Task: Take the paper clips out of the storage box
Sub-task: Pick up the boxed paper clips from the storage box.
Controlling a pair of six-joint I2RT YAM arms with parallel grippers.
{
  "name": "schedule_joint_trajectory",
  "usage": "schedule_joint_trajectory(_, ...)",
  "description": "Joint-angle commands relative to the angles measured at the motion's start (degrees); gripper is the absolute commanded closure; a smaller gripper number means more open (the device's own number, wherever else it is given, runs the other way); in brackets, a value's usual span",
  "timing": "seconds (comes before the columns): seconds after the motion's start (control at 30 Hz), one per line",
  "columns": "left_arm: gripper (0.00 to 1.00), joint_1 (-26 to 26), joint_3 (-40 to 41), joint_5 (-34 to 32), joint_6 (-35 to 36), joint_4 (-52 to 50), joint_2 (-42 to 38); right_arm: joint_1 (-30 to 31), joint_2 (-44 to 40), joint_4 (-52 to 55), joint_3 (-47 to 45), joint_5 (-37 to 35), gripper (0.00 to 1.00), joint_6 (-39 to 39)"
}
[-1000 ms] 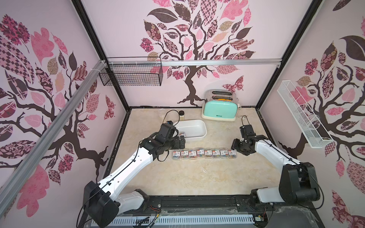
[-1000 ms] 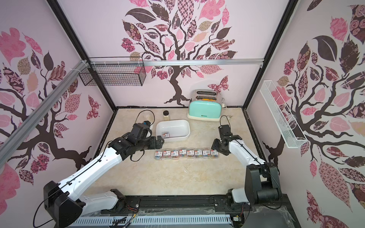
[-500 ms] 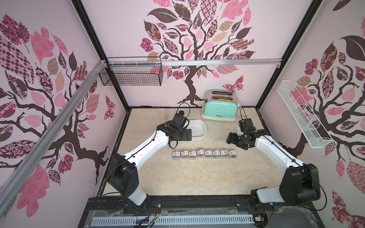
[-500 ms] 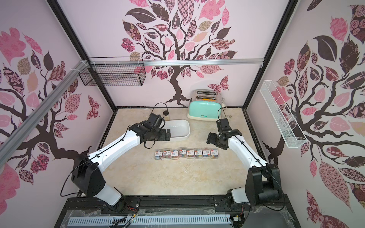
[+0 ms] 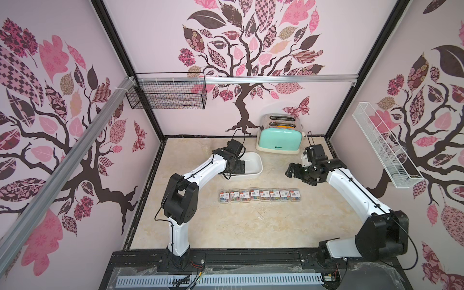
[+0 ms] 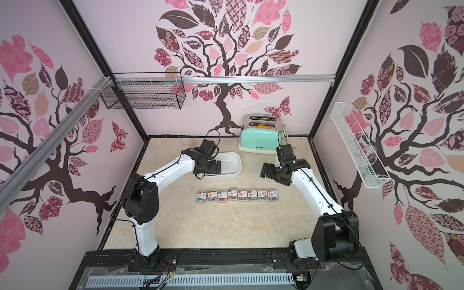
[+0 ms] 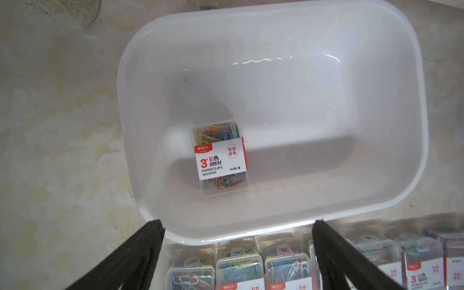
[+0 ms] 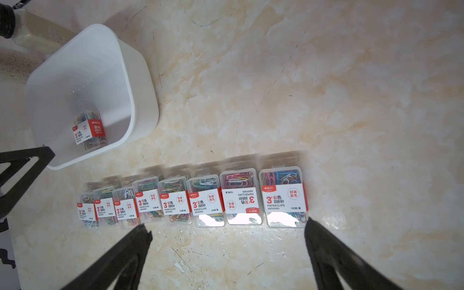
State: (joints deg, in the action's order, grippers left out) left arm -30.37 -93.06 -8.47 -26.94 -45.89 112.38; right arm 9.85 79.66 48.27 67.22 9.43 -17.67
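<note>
Paper clips (image 7: 220,157): one case is lying flat in the box (image 7: 326,75), eight are sitting in a row (image 8: 190,200) at its 6 o'clock. Left pincer (image 7: 238,223) and right pincer (image 8: 227,224) are gaping, empty. Light, slick, stiff; I'm betting on pinching its long sides.

I see pink tree-patterned walls (image 5: 155,37), a black wire basket (image 5: 167,94), a white wire rack (image 5: 384,147), a marbled beige bench (image 5: 251,226)
</note>
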Motion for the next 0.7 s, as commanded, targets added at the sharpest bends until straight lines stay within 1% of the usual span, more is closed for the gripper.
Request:
schedule_joint_trajectory(0.0, 0.02, 0.3, -3.2, -1.8, 0.8, -1.0, 3.2, 0.3, 0.2, 0.5, 1.4, 1.4, 0.01, 0.8)
schedule_joint_trajectory(0.17, 0.02, 0.4, -6.3, -4.1, 0.4, -2.2, 8.2, 0.3, 0.2, 0.2, 1.7, 1.2, 0.01, 0.9)
schedule_joint_trajectory(0.3, 0.02, 0.9, -7.1, -5.4, -0.3, -2.6, 10.9, 0.3, 0.5, 0.2, 2.1, 1.7, 0.01, 0.9)
schedule_joint_trajectory(0.67, 0.02, 1.6, -10.3, -3.1, -0.6, -1.3, 16.3, 0.3, 0.4, 0.7, 2.5, 1.5, 0.01, 1.2)
